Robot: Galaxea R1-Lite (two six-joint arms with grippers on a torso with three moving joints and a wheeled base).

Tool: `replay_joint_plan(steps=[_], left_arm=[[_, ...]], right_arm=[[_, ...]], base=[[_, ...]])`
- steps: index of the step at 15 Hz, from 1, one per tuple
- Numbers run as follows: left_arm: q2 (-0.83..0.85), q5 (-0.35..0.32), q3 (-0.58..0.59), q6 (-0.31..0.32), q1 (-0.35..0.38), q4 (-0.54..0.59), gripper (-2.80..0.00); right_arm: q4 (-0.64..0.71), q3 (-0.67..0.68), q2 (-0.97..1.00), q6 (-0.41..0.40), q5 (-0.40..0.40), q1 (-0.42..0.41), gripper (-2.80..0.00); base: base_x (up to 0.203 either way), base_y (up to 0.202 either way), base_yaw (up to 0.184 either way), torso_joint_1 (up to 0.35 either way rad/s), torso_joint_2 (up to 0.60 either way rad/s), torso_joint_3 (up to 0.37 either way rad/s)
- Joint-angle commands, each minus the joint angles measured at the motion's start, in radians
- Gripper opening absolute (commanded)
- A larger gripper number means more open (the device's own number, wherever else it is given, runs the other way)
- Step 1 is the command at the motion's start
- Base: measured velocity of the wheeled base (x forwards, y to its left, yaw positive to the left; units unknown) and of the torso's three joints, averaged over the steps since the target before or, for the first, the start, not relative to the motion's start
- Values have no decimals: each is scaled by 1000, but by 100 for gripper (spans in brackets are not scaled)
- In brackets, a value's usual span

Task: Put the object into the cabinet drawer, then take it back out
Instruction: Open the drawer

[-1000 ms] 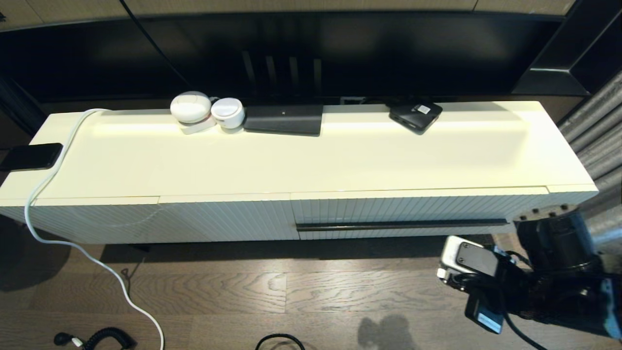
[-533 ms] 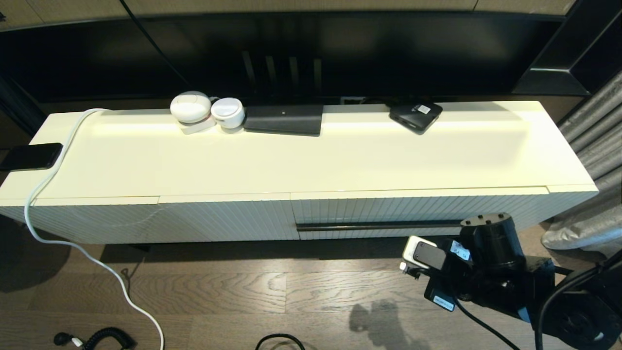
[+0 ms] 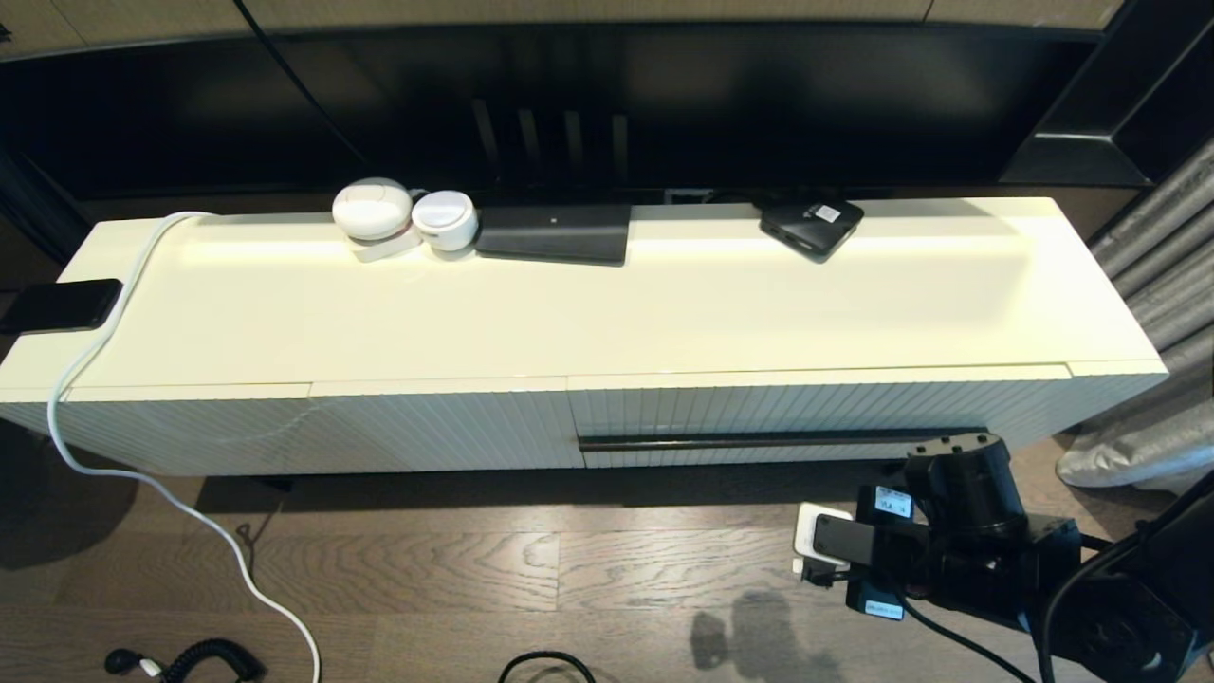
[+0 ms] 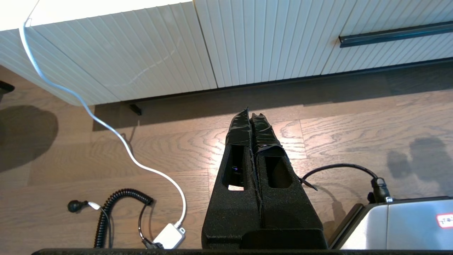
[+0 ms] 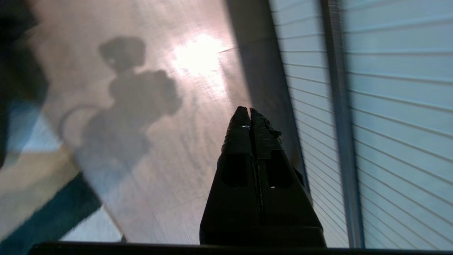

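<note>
Wood-plank floor (image 3: 569, 569) runs nearest you, with a coiled black cable (image 4: 116, 209) and a white charger lead (image 3: 142, 474) trailing across it.

Right gripper (image 5: 250, 113): fingertips pressed together, holding nothing. The right wrist view puts it low over the floor, just in front of the cabinet face, near the bar handle (image 5: 338, 106) but not touching it. In the head view the right arm (image 3: 958, 531) sits below the handle's right end.

Left gripper (image 4: 250, 118): parked, closed and empty, pointing at the floor short of the cabinet.

Next back, the cabinet drawer (image 3: 806, 408): flush with the front, fully shut, black handle (image 3: 759, 441) untouched. The ribbed panel (image 3: 332, 427) beside it has no handle.

Farther back, the cabinet top (image 3: 616, 313) carries two white round devices (image 3: 403, 216), a flat dark box (image 3: 553, 232), a small black box (image 3: 811, 226) and a phone (image 3: 59, 305) at the left edge.

Your progress, judged: nothing done yet. Neither gripper holds an object, and which item is meant you cannot tell. Opening the drawer, placing, retrieving all remain.
</note>
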Motion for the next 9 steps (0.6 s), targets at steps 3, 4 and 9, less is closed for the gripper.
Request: replay_joint_plan(steps=[3, 4, 9], left_arm=[[0, 0, 0, 1, 0, 0, -280], [0, 0, 0, 1, 0, 0, -280], [0, 0, 0, 1, 0, 0, -280]], right_arm=[[46, -9, -24, -82, 37, -10, -280], [49, -11, -25, -86, 37, -11, -280], [66, 3, -43, -237, 64, -61, -280]], base=[[0, 0, 0, 0, 0, 0], [0, 0, 0, 0, 0, 0], [0, 0, 0, 0, 0, 0]])
